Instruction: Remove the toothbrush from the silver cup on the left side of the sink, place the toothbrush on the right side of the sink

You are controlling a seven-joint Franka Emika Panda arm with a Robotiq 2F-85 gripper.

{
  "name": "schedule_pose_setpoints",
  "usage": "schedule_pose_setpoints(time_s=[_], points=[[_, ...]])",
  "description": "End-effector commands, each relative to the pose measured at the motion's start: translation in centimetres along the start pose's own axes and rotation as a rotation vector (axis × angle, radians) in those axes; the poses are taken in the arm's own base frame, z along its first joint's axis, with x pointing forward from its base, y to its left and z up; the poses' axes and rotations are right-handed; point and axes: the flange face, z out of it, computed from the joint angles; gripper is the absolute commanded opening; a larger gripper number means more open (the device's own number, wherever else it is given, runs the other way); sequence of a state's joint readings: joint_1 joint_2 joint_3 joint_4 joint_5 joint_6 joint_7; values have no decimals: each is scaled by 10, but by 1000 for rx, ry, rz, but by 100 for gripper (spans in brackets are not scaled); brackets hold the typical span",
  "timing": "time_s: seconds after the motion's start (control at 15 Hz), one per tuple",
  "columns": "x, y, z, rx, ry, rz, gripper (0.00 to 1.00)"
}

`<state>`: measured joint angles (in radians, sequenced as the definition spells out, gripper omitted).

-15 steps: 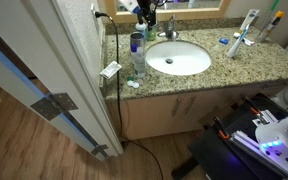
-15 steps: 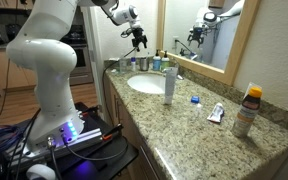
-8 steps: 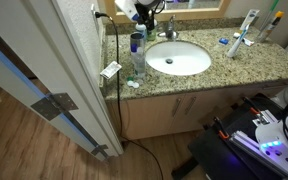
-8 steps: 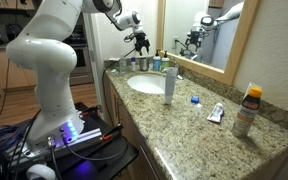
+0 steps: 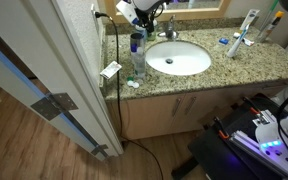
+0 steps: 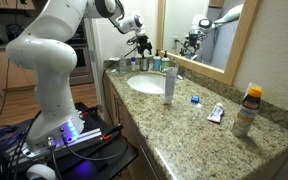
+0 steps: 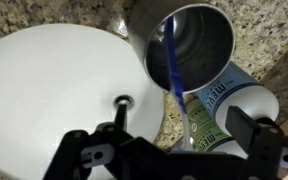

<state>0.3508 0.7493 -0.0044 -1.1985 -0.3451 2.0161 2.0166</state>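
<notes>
Approaching the grasp: judged to be the first step, since the toothbrush is not yet lifted. The gripper (image 7: 174,152) hangs above the cup, and both exterior views put it over the sink's left rear corner.
Sink, leftmost in the wrist view: one white basin (image 7: 49,85) with one drain (image 7: 122,101).
Toothbrush: one, with a blue handle (image 7: 172,60). It stands tilted inside the cup and leans on the rim nearest the bottles. Its head sticks out of the cup.
Silver cup: one (image 7: 206,35), upright on the speckled countertop (image 7: 279,40), just beside the basin edge on the sink's left side.
Bottles: two, one with a blue label and one with a green label (image 7: 229,105), close against the cup. Whether they touch cannot be told.
Fingers: two, dark, spread wide apart at the bottom of the wrist view, with nothing between them. The handle lies roughly on the line between them.
Next move, as a judgement: descend until the handle sits between the pads, close on it above the rim, then draw it out along its own lean so the cup is not tipped into the bottles or the basin.
Drop zone, right of the sink: an exterior view shows one blue cap (image 6: 195,99), two tubes (image 6: 216,113) and one orange-capped bottle (image 6: 247,108) there. Bare granite between them looks sufficient for laying the brush flat.
</notes>
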Motion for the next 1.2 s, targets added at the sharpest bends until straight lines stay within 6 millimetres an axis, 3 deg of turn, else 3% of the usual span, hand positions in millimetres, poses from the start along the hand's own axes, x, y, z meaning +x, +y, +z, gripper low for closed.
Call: schedule_pose_setpoints(time_s=[0.0,0.73,0.93,1.13], points=[[-4,-4,3,-26,5,-6,77],[-4,-7,1,-23,12,-1,3],[-3,-8,-2,-19,16,4,0],[0,-12,-19,8,7,23,2]])
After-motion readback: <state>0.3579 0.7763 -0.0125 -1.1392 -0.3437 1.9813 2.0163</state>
